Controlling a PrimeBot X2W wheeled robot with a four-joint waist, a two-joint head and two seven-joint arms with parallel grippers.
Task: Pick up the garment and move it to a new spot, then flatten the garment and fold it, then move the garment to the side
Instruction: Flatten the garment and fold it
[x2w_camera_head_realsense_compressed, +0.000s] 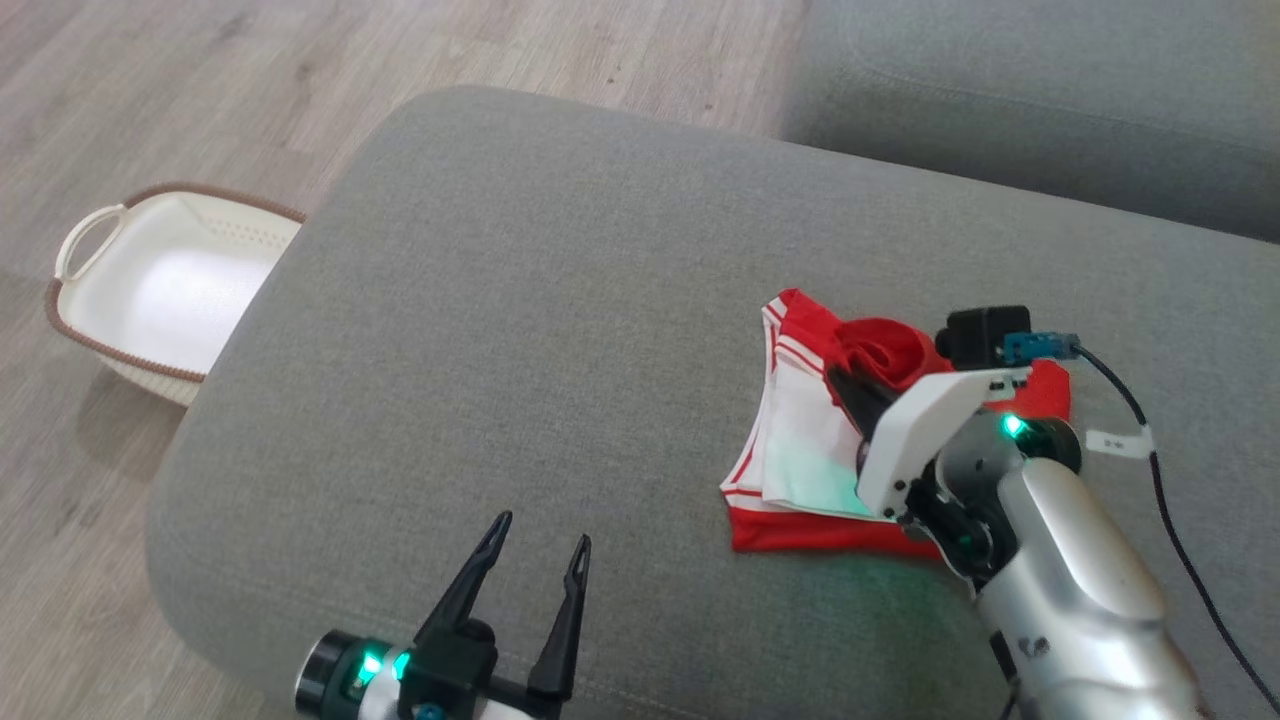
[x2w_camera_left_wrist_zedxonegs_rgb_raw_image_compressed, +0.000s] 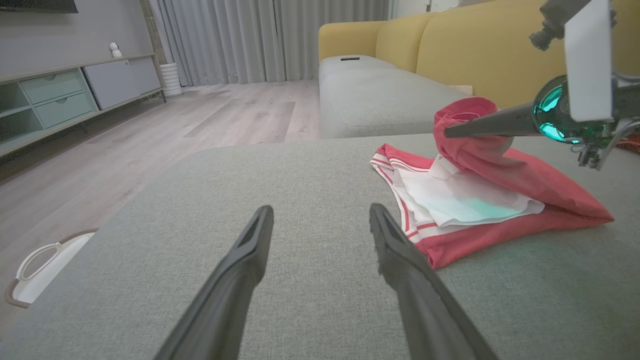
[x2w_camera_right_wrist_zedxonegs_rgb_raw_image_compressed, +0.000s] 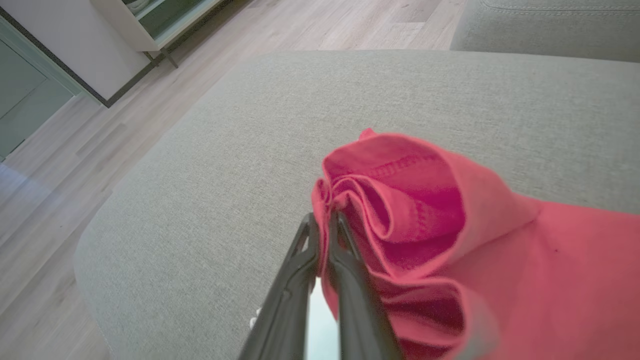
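A red and white garment (x2w_camera_head_realsense_compressed: 800, 440) lies bunched on the grey sofa cushion (x2w_camera_head_realsense_compressed: 500, 350), right of centre. My right gripper (x2w_camera_right_wrist_zedxonegs_rgb_raw_image_compressed: 324, 220) is shut on a gathered red fold of the garment (x2w_camera_right_wrist_zedxonegs_rgb_raw_image_compressed: 400, 200), holding that part lifted above the rest. The same raised red fold (x2w_camera_left_wrist_zedxonegs_rgb_raw_image_compressed: 470, 135) shows at the right of the left wrist view, with the right gripper's finger (x2w_camera_left_wrist_zedxonegs_rgb_raw_image_compressed: 485, 127) on it. My left gripper (x2w_camera_head_realsense_compressed: 540, 535) hovers open over bare cushion near the front edge, left of the garment and apart from it.
A cream basket (x2w_camera_head_realsense_compressed: 160, 290) with a brown rim stands on the wood floor left of the cushion. Another grey cushion (x2w_camera_head_realsense_compressed: 1050, 90) lies at the back right. A black cable (x2w_camera_head_realsense_compressed: 1160, 480) runs along my right arm. A yellow sofa back (x2w_camera_left_wrist_zedxonegs_rgb_raw_image_compressed: 475, 45) rises behind.
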